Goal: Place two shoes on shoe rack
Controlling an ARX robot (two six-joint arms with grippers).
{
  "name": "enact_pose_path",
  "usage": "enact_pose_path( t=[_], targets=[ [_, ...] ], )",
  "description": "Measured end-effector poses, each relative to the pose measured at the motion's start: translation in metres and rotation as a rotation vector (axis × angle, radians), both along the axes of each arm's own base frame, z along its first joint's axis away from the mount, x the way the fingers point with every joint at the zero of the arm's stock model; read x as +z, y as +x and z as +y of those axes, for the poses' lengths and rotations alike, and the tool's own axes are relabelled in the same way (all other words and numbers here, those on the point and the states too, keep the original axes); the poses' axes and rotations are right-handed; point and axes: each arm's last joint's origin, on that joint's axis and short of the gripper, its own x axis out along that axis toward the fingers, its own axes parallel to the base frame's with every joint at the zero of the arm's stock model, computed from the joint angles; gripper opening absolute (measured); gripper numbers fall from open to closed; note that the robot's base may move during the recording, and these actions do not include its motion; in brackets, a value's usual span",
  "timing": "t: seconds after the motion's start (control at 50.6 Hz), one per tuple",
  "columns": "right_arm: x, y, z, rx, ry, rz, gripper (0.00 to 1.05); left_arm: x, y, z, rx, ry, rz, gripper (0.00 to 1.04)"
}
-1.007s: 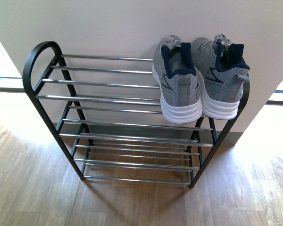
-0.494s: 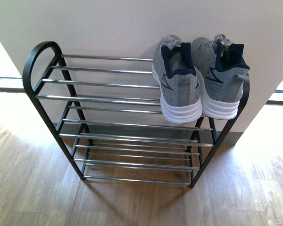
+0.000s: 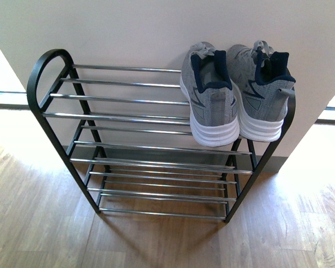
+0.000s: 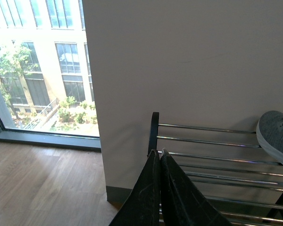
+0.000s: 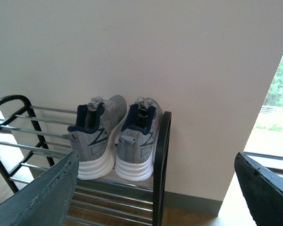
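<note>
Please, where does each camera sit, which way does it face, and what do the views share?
Front view: on the robot's body, looking down at the shoe rack against the wall, two shoes on its top tier; no arm shows.
Left wrist view: faces the rack's end far from the shoes, a window beside it; the shut left end effector shows.
Right wrist view: faces the shoes' heels; the open right end effector frames them.
All three share the rack and a shoe.

Jaws together — shoe rack (image 4: 153, 129) beyond
</note>
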Motion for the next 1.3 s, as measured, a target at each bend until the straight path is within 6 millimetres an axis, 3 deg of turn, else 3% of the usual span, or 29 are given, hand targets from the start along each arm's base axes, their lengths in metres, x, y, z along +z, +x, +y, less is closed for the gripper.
enact_pose_path(
  t=[0.612, 0.75, 1.165, 1.303],
  targets=[
    [0.000, 0.000, 0.000, 0.000, 0.000, 0.000, 0.96, 0.000, -0.011, 0.000, 0.000, 0.000, 0.000, 0.01],
    [0.000, 0.000, 0.000, 0.000, 0.000, 0.000, 0.96, -0.004, -0.022, 0.000, 0.000, 0.000, 0.018, 0.01],
    [0.000, 0.000, 0.000, 0.000, 0.000, -0.001, 0.96, -0.004, -0.022, 0.000, 0.002, 0.000, 0.017, 0.01],
    [0.000, 0.000, 0.000, 0.000, 0.000, -0.001, 0.96, -0.004, -0.022, 0.000, 0.002, 0.000, 0.016, 0.22]
  ],
)
